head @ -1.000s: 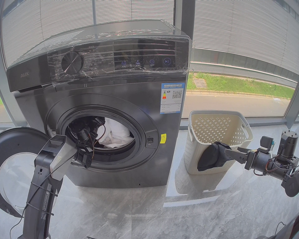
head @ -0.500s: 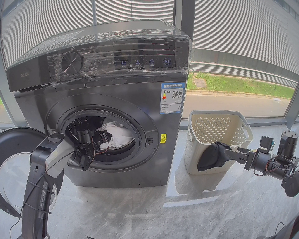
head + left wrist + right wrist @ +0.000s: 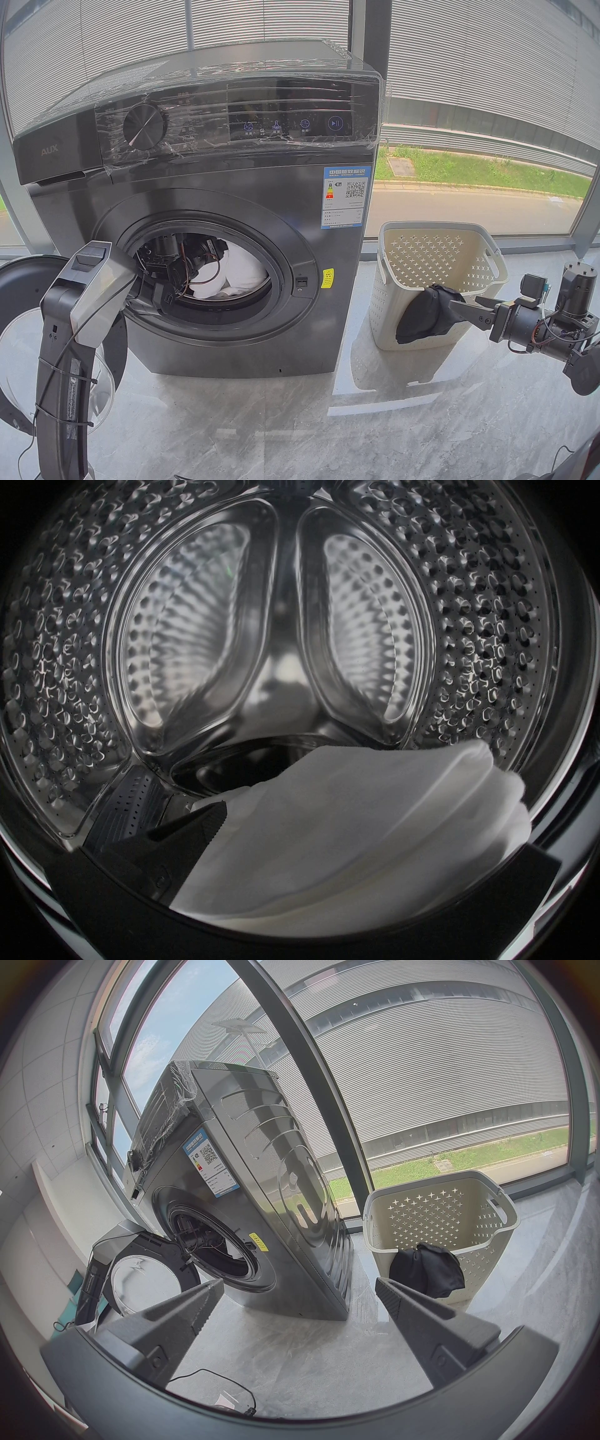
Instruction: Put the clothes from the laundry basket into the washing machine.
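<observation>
Left gripper (image 3: 300, 810), spread inside the drum (image 3: 494, 605), has white garment (image 3: 375, 836) lying across it.

Place: a laundry corner in a glass-walled room was shown.
Appliance: a dark grey front-loading washing machine (image 3: 250, 187), wrapped on top in clear plastic film (image 3: 219, 62), was installed.
Basket: a cream perforated plastic laundry basket (image 3: 437, 226) was set beside it.
Floor: a pale grey marble-look floor (image 3: 375, 425) was laid.
Walls: tall glass windows (image 3: 487, 94) were fitted behind.
</observation>
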Robot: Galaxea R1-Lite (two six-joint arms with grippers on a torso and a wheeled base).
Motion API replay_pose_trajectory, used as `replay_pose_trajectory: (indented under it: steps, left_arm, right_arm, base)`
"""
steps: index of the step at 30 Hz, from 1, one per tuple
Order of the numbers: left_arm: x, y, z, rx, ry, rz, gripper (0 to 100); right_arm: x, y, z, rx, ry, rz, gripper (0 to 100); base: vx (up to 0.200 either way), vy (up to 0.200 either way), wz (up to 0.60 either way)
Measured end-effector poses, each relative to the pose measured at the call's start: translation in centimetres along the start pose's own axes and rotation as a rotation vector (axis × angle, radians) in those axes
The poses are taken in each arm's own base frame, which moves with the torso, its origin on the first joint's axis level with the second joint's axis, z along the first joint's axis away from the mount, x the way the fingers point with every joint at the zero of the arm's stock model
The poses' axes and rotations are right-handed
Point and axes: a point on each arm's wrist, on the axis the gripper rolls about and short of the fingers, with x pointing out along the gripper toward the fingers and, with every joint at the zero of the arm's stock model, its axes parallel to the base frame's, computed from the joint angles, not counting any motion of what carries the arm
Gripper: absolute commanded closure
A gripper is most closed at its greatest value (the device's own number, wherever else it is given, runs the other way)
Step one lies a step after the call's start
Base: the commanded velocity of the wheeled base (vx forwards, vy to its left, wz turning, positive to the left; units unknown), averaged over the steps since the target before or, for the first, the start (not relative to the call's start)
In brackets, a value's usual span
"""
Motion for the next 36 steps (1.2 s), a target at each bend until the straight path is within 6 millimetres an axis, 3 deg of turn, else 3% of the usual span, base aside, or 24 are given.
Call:
replay_pose_trajectory:
  steps: [5,11,15,22,28,36]
  left_arm:
    - [-0.1,0.1,-0.2,-0.001,0.006,0.011,0]
    - [-1.7,0.9,-3.0,-0.001,0.121,0.048,0]
    - [-2.8,1.1,-4.1,0.111,0.167,0.026,0]
    - [-3.7,0.8,-3.9,0.338,0.142,-0.167,0]
    - [-4.9,1.5,-3.9,0.334,0.133,-0.254,0]
    - [-5.2,2.1,-2.4,0.285,0.039,-0.18,0]
  right_arm:
    - [0.0,0.0,0.0,0.0,-0.001,0.0,0]
    - [0.1,0.0,0.2,-0.003,-0.007,0.002,0]
    - [0.2,0.0,0.3,-0.005,-0.01,0.004,0]
    - [0.3,0.1,0.4,-0.007,-0.012,0.007,0]
    - [0.4,0.1,0.4,-0.008,-0.012,0.009,0]
    - [0.6,0.0,0.6,-0.009,-0.015,0.011,0]
  base:
    - [0.0,0.0,0.0]
    - [0.0,0.0,0.0]
    - [0.0,0.0,0.0]
    - [0.0,0.0,0.0]
    - [0.0,0.0,0.0]
    - [0.0,0.0,0.0]
